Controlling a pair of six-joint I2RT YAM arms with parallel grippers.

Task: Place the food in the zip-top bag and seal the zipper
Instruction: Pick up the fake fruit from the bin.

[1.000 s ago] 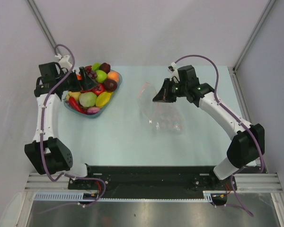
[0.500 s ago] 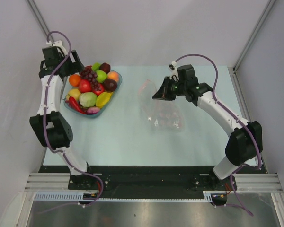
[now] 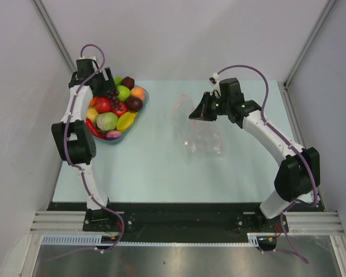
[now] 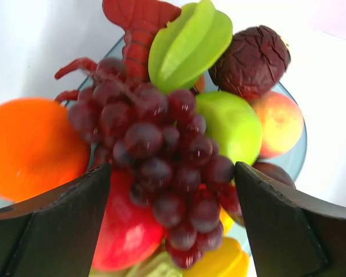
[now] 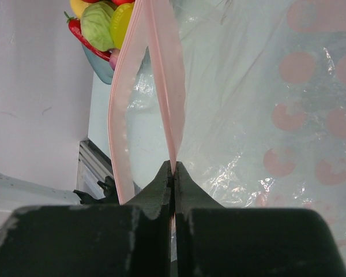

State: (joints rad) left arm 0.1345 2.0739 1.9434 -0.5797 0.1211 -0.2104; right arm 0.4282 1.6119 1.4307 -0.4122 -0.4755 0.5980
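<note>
1. Two arms are at work. On the left side, the left gripper hangs over the far end of the fruit dish, which sits at the far left of the pale table.
2. Its jaws stand wide apart with grapes between them. In the left wrist view the left gripper straddles the dark purple grape bunch, one finger on each side. I cannot tell whether the fingers touch the grapes.
3. All the food I can see lies heaped in that dish. Around the grapes are an orange on the left, a red apple underneath, and a red lobster and a green star fruit at the far side.
4. Further right in the heap are a green apple, a wrinkled dark brown fruit and a peach against the dish's blue rim.
5. To the right of the dish is a stretch of table, and the zip-top bag lies well apart from the fruit, right of the middle. It is clear and crinkly with pink dots, and I see no fruit in it.
6. The bag's mouth is raised toward the far side and gapes open. The two halves of the zipper bow away from each other.
7. On the right, the right gripper is clamped tight on one pink half of the zipper. The right wrist view shows the strip pinched between the closed right gripper tips.
</note>
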